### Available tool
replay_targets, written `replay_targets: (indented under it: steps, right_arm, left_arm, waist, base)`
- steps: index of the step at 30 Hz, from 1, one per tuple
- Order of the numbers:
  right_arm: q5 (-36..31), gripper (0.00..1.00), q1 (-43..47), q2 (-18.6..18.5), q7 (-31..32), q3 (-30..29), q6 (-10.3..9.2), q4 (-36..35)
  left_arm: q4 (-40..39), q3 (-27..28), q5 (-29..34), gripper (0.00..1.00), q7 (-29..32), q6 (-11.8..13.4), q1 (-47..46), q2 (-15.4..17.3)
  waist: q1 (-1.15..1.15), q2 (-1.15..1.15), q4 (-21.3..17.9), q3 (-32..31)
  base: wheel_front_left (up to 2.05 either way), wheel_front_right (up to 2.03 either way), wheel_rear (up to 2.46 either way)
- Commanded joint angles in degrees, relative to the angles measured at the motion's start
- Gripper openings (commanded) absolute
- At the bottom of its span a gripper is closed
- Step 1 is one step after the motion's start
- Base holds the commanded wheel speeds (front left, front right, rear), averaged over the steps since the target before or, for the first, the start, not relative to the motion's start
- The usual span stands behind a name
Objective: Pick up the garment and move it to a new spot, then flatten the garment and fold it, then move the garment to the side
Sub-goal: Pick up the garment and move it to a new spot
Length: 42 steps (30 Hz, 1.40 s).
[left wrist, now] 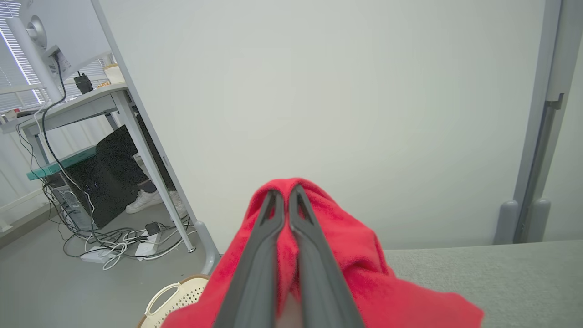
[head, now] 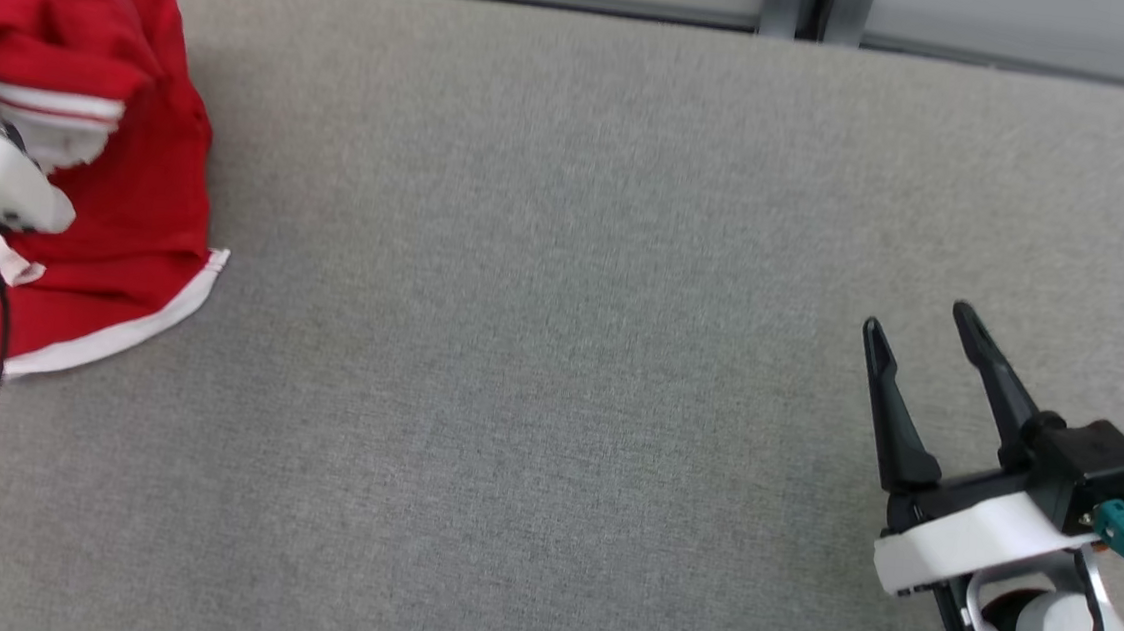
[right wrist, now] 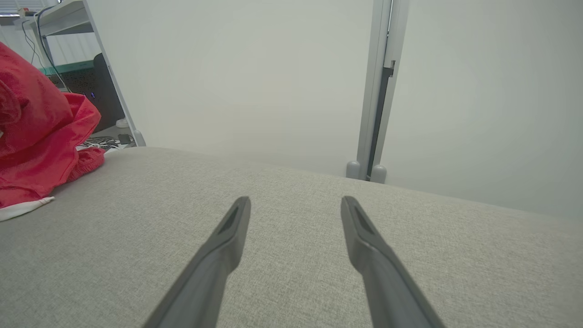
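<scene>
Jaws of left gripper [left wrist: 286, 193] pinched shut on red white-trimmed garment [left wrist: 360, 255]; right gripper [head: 918, 318] jaws spread wide, empty, above grey desk [head: 557, 375].

head: looks down on grey surface [head: 559, 355] | wrists: low, facing wall [right wrist: 227, 68] | shared: red garment [head: 132, 171]

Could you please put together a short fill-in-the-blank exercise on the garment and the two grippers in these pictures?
1. The garment lying on the grey surface is ____ with white trim.
2. The left gripper is ____ (open or shut) on a fold of the garment.
3. The right gripper is ____ (open or shut) and holds nothing.
4. In the head view, the garment lies at the ____ side of the grey surface.

Missing words: red; shut; open; left.
</scene>
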Motion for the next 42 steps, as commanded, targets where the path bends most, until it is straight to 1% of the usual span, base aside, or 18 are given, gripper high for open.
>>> replay_targets:
  steps: [1,4,7,11,14,17,18,19,23,27,30,35,36,38,39,40,41,42]
  right_arm:
    - [0.25,1.0,0.85,-0.07,-0.32,-0.16,-0.02,0.22]
    - [0.67,1.0,2.71,0.66,-0.48,-0.32,-0.02,0.47]
    - [0.98,1.0,4.6,1.2,-0.63,-0.76,-0.02,0.41]
    - [1.12,1.0,5.71,1.8,0.15,-1.33,-0.02,-0.85]
    - [1.0,1.0,5.4,2.12,0.5,-0.95,-0.02,-1.8]
    - [1.15,1.0,4.72,2.38,0.33,-0.74,-0.02,-2.22]
    - [1.15,1.0,4.5,2.44,0.24,-0.52,-0.02,-2.19]
    - [1.23,1.0,4.54,2.57,0.05,-0.71,-0.02,-2.22]
    - [1.83,1.0,4.42,3.06,-0.65,-0.84,-0.02,-1.97]
    - [2.49,1.0,3.96,3.34,-1.41,-0.96,-0.02,-1.54]
    - [2.95,1.0,3.54,3.58,-2.25,-1.22,-0.02,-1.07]
    - [3.86,1.0,3.33,3.83,-3.58,-1.11,-0.02,0.02]
    - [3.86,1.0,3.33,3.83,-3.58,-1.11,-0.02,0.02]
    - [4.16,1.0,3.23,3.88,-4.26,-0.94,-0.02,0.52]
    - [4.43,1.0,3.1,3.9,-4.8,-0.91,-0.02,1.13]
    - [4.66,1.0,3.1,3.9,-5.11,-0.99,-0.02,1.45]
    - [4.78,1.0,3.12,3.91,-5.22,-1.16,-0.02,1.67]
    - [4.74,1.0,3.09,3.91,-5.37,-1.22,-0.02,1.85]
  left_arm:
    - [-1.39,0.34,0.12,0.0,-0.23,0.25,1.73,-0.21]
    - [-9.71,0.17,-0.05,0.0,-0.18,1.45,8.5,-1.25]
    - [-18.89,-0.14,-0.51,0.0,1.48,3.01,16.05,-2.34]
    - [-29.71,-1.32,-1.29,0.0,5.68,4.58,23.98,-4.06]
    - [-35.53,-3.3,-1.44,0.0,8.22,4.92,27.34,-5.4]
    - [-38.84,-6.34,-1.35,0.0,9.89,4.09,28.37,-7.18]
    - [-39.44,-7.25,-1.03,0.0,10.38,4.03,28.42,-7.65]
    - [-39.84,-8.54,-1.52,0.0,10.84,3.39,28.22,-8.76]
    - [-39.8,-13.23,-1.48,0.0,12.15,1.31,25.68,-11.45]
    - [-38.04,-19.58,-0.88,0.0,13.38,-0.85,23.26,-14.81]
    - [-36.23,-25.12,-0.61,0.0,14.18,-2.16,21.16,-16.36]
    - [-32.09,-33.75,-0.86,0.0,15.06,-3.22,19.08,-17.35]
    - [-32.09,-33.75,-0.86,0.0,15.06,-3.22,19.08,-17.35]
    - [-30.33,-36.28,-1.24,0.0,15.11,-3.36,18.78,-17.2]
    - [-28.61,-38.47,-1.96,0.0,14.91,-3.48,18.39,-16.52]
    - [-28.02,-39.09,-2.32,0.43,14.52,-3.46,18.03,-16.28]
    - [-27.36,-39.76,-2.44,1.0,14.19,-3.41,17.73,-16.09]
    - [-26.87,-40.24,-2.76,1.0,13.5,-3.43,17.65,-16.08]
  waist:
    - [0.0,0.0,-0.54,-3.2]
    - [0.0,0.0,-1.21,-6.01]
    - [0.0,0.0,-2.17,-8.16]
    - [0.0,0.0,-3.94,-7.85]
    - [0.0,0.0,-6.43,-6.73]
    - [0.0,0.0,-9.49,-5.55]
    - [0.0,0.0,-10.71,-5.22]
    - [0.0,0.0,-11.68,-4.9]
    - [0.0,0.0,-16.09,-3.38]
    - [0.0,0.0,-20.24,-1.55]
    - [0.0,0.0,-22.99,0.04]
    - [0.0,0.0,-26.13,2.18]
    - [0.0,0.0,-26.13,2.18]
    - [0.0,0.0,-26.71,2.67]
    - [0.0,0.0,-26.85,2.79]
    - [0.0,0.0,-26.74,2.7]
    - [0.0,0.0,-26.46,2.49]
    - [0.0,0.0,-26.07,2.2]
  base:
    - [0.0,0.0,0.0]
    - [0.0,0.0,0.0]
    - [0.0,0.0,0.0]
    - [0.0,0.0,0.0]
    - [0.0,0.0,0.0]
    - [0.0,0.0,0.0]
    - [0.0,0.0,0.0]
    - [0.0,0.0,0.0]
    - [0.0,0.0,0.0]
    - [0.0,0.0,0.0]
    - [0.0,0.0,0.0]
    - [0.0,0.0,0.0]
    - [0.0,0.0,0.0]
    - [0.0,0.0,0.0]
    - [0.0,0.0,0.0]
    - [0.0,0.0,0.0]
    - [0.0,0.0,0.0]
    - [0.0,0.0,0.0]
